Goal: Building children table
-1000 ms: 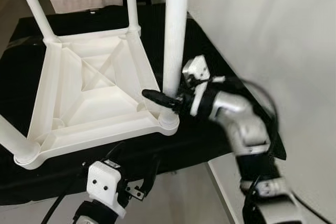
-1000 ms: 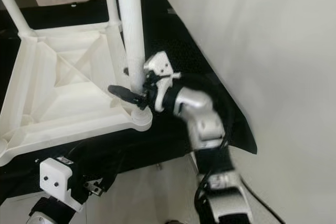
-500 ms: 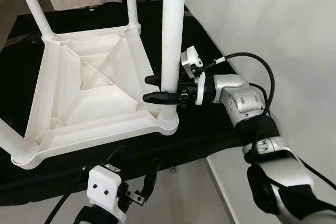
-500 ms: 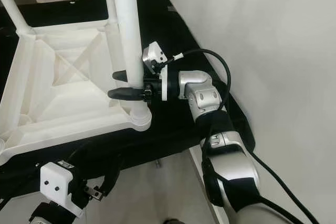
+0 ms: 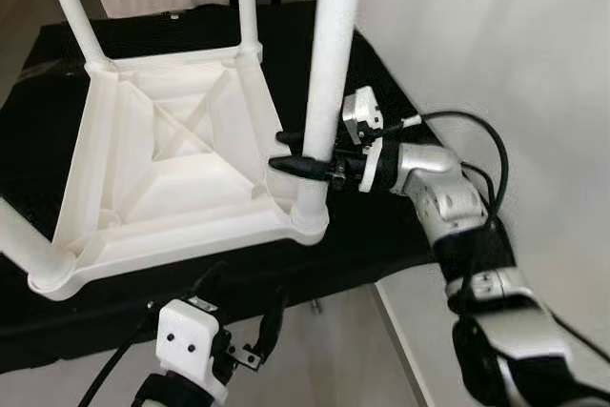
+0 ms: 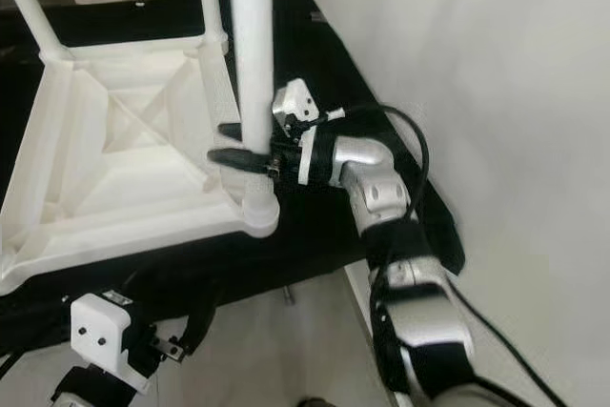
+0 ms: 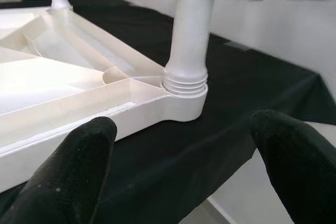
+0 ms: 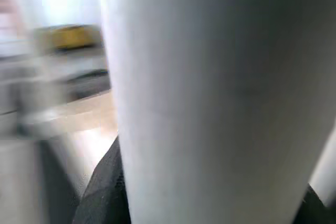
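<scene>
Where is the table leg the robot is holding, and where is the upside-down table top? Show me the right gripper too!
leg (image 5: 329, 73), left eye view, middle of its shaft
table top (image 5: 143, 183), left eye view, ribbed underside
right gripper (image 5: 303, 153), left eye view, between its fingers

I see the upturned table (image 5: 172, 173) is white moulded plastic, smooth with a soft sheen; its near leg (image 5: 329, 73) looks the same. Under it lies a matt black cloth (image 5: 381, 226). The right gripper (image 5: 297, 152) has matt black fingers, perhaps rubbery.
</scene>
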Available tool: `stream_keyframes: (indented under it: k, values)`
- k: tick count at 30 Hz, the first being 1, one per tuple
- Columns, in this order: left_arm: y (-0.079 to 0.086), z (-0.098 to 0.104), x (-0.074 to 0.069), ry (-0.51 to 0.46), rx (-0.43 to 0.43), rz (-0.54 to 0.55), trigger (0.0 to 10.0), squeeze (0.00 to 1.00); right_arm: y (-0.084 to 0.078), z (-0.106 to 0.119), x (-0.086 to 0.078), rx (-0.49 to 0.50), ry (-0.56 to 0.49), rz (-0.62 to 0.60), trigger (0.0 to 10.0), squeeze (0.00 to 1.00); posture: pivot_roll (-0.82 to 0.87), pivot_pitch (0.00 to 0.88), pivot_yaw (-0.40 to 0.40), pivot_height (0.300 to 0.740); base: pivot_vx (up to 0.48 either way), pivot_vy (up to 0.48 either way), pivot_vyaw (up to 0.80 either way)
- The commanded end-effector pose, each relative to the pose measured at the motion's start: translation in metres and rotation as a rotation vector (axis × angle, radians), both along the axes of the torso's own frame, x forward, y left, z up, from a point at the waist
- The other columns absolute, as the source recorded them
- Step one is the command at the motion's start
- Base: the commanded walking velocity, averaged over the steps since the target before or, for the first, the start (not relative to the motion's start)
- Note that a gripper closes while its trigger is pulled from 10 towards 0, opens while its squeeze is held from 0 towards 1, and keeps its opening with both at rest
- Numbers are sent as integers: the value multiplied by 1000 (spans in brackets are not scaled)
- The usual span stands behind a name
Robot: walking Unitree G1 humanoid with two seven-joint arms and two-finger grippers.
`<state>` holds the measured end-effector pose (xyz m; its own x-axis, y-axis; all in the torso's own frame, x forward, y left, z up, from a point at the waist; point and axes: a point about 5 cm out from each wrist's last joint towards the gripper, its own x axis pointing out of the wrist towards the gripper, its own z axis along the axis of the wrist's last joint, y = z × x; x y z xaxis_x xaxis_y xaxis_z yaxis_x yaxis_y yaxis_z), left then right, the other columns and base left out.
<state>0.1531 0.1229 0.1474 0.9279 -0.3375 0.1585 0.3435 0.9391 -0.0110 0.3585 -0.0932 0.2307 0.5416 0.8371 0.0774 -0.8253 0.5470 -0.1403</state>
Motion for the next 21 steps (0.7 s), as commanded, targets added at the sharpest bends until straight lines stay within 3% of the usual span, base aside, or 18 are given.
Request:
stream_keyframes:
  k: [1, 2, 3, 4, 5, 6, 15, 16, 19, 20, 21]
  values:
    - [3, 1, -1, 2, 3, -3, 10000, 0, -23, -41, -4, -85, 117, -446, 0, 0, -76, 206, -48, 740, 0, 0, 0]
    - [3, 1, -1, 2, 3, -3, 10000, 0, -23, -41, -4, -85, 117, -446, 0, 0, -76, 206, -48, 740, 0, 0, 0]
    - [3, 1, -1, 2, 4, -4, 10000, 0, -23, -51, -15, -71, 153, -538, 0, 0, -76, 206, -45, 740, 0, 0, 0]
    - [3, 1, 0, 1, 6, -6, 10000, 0, -17, -58, -25, -67, 167, -550, 0, 0, -77, 206, -37, 740, 0, 0, 0]
    - [3, 1, 0, 1, 6, -6, 10000, 0, -17, -58, -25, -67, 167, -550, 0, 0, -77, 206, -37, 740, 0, 0, 0]
    - [3, 1, 2, 1, 8, -8, 10000, 0, -5, -62, -31, -57, 173, -515, 0, 0, -79, 192, -31, 740, 0, 0, 0]
    - [3, 0, 4, -5, 6, 0, 10000, 0, 12, -52, -22, -55, 163, -454, 0, 0, -73, 182, -49, 740, 0, 0, 0]
    - [3, 0, 4, -7, 5, 5, 10000, 0, 16, -47, -23, -46, 165, -434, 10000, 0, -71, 182, -49, 740, 0, 0, 0]
    - [3, 1, 5, -9, 3, 8, 10000, 0, 25, -30, -23, 2, 135, -262, 10000, 82, -72, 181, -49, 740, 0, 0, 0]
    - [2, 1, 5, -9, 3, 6, 10000, 0, 27, -21, -22, 19, 114, -156, 10000, 1000, -72, 181, -49, 740, 0, 0, 0]
    - [2, 1, 5, -9, 3, 6, 10000, 0, 27, -21, -22, 19, 114, -156, 10000, 1000, -72, 181, -49, 740, 0, 0, 0]
